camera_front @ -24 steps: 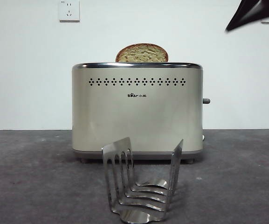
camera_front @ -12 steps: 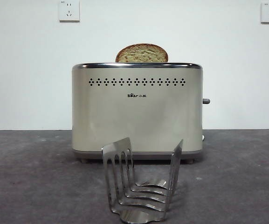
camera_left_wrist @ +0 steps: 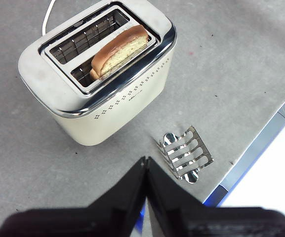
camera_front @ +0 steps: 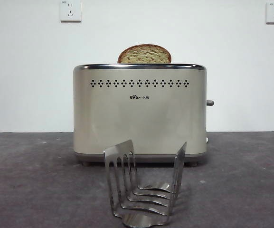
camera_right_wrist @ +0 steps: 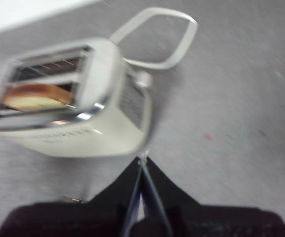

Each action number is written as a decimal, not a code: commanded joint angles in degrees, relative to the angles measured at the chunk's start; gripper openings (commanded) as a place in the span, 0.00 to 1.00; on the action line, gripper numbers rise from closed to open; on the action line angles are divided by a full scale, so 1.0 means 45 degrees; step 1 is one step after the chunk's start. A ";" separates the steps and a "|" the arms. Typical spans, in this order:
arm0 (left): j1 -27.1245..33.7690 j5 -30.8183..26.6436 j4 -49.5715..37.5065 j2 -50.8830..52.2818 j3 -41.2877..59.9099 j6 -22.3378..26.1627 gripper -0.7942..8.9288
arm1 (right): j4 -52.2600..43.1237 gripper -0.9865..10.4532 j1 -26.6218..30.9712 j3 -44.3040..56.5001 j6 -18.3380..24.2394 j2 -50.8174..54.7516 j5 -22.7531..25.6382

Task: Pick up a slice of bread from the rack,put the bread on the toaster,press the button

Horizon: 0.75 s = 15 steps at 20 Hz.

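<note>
The slice of bread point(camera_front: 144, 54), domed with dark crust and speckled crumb, stands upright in the near slot of the boxy cream toaster point(camera_front: 139, 118), lengthwise. The shiny steel rack point(camera_front: 144, 192) sits at 6 o'clock on the grey counter point(camera_front: 32, 180). Left gripper point(camera_left_wrist: 145, 160) and right gripper point(camera_right_wrist: 143, 159) fingers are pressed together, empty, held high.

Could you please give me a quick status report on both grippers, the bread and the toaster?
Left gripper and right gripper shut, empty, high above table. Slice of bread seated in toaster slot, top showing. Rack empty. Nothing near button.

Bare test bench: grey tabletop point(camera_front: 32, 180), white wall point(camera_front: 23, 71).
</note>
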<state>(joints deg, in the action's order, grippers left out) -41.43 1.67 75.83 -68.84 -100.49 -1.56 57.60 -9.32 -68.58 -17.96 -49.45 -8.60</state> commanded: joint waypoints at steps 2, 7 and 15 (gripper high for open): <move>-0.0029 -0.0034 -0.0034 -0.0039 0.0078 -0.0034 0.08 | 0.0792 0.09 -0.0019 -0.0015 0.0126 -0.0486 0.0806; 0.0525 -0.0034 -0.0034 0.0015 0.0083 -0.0029 0.08 | 0.1302 0.09 -0.0010 -0.0015 0.0126 -0.1569 0.2307; 0.4488 0.0316 -0.3376 0.2550 0.4007 0.2686 0.08 | 0.1224 0.09 -0.0010 -0.0015 0.0117 -0.2963 0.3594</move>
<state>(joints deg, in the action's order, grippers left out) -21.30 2.76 61.69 -57.52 -83.83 9.26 63.42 -9.32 -68.58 -17.93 -62.74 7.31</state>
